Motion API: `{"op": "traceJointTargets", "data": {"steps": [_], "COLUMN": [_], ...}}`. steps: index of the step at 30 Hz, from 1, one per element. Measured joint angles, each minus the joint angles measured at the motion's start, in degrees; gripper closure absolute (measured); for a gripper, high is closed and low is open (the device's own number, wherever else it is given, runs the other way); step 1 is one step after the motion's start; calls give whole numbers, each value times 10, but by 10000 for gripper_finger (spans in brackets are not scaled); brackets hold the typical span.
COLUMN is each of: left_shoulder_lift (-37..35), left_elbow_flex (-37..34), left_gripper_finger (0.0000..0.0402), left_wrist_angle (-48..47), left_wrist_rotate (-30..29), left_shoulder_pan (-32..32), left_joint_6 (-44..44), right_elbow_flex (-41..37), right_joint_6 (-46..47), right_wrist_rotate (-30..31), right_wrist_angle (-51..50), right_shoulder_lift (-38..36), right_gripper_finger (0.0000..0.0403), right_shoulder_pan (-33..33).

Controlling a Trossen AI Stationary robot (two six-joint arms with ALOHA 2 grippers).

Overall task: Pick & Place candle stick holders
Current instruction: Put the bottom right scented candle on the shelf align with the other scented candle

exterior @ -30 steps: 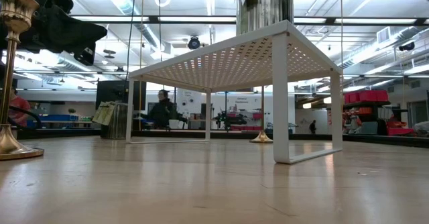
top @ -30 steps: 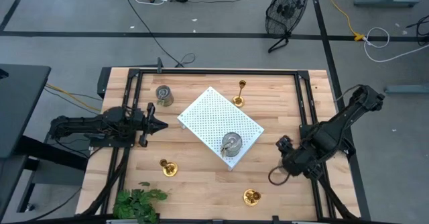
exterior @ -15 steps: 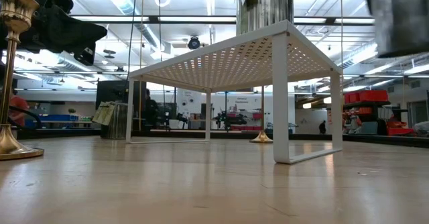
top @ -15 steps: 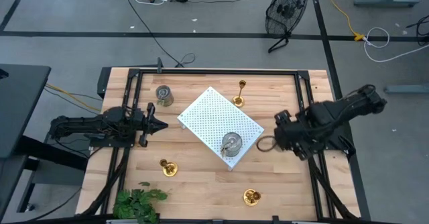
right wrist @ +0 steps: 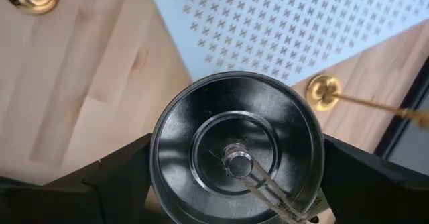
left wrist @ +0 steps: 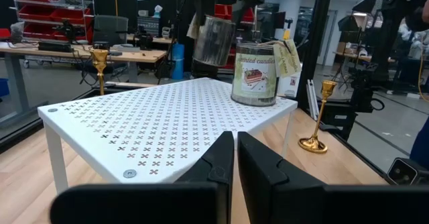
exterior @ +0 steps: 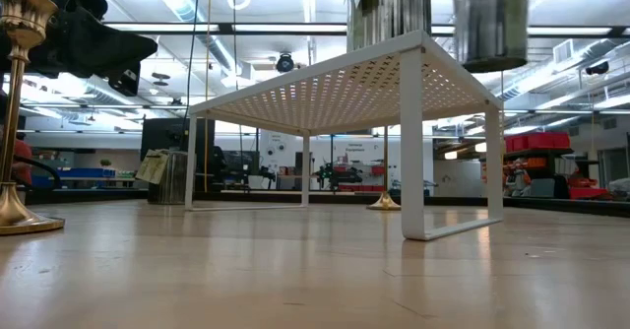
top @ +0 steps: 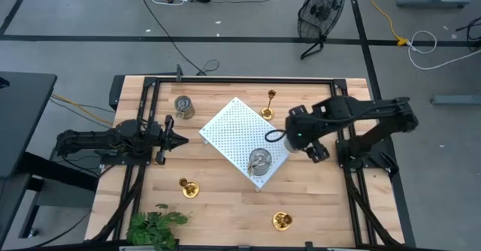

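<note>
So far only part of the work looks done. One silver-grey holder (top: pixel 259 161) stands on the white perforated board (top: pixel 233 127), near the corner facing the right arm. The right gripper (top: pixel 301 140) carries a second silver-grey holder (right wrist: pixel 236 150) above the board's edge on that arm's side; the right wrist view shows its fingers (right wrist: pixel 117 177) pressed against the cylinder's opposite sides, and the low view shows that cylinder (exterior: pixel 489 19) hanging in the air, higher than the board top and apart from it. It has not yet been set down.

Four pieces remain on the bare wooden table (top: pixel 225 206): a third silver-grey holder (top: pixel 183 106) near the far left corner, a tall brass holder (top: pixel 268 107) just beyond the board's far edge, another brass holder (top: pixel 188 188) near the green plant (top: pixel 154 227), and a last brass holder (top: pixel 282 221) at the near edge. If the board is the goal, roughly a third is done.

The left gripper (top: pixel 179 139) waits beside the board's left corner, its jaws nearly closed and holding nothing.
</note>
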Motion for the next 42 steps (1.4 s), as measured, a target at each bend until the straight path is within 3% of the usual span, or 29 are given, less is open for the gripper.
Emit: {"op": "traceJointTargets", "data": {"steps": [18, 21, 42], "left_shoulder_lift": [0, 0, 0], "left_elbow_flex": [0, 0, 0], "left_gripper_finger": [376, 376, 376], "left_wrist_angle": [0, 0, 0], "left_wrist_rotate": [0, 0, 0], "left_shoulder_pan": [0, 0, 0], "left_joint_6": [0, 0, 0], "right_elbow_flex": [11, 11, 12], "right_joint_6": [-116, -116, -101], "right_wrist_rotate": [-14, -41, -54], "right_wrist_angle": [85, 89, 111], "right_shoulder_lift": [58, 59, 79], "right_gripper_finger": [36, 36, 36], "right_shoulder_pan": [-26, -26, -44]}}
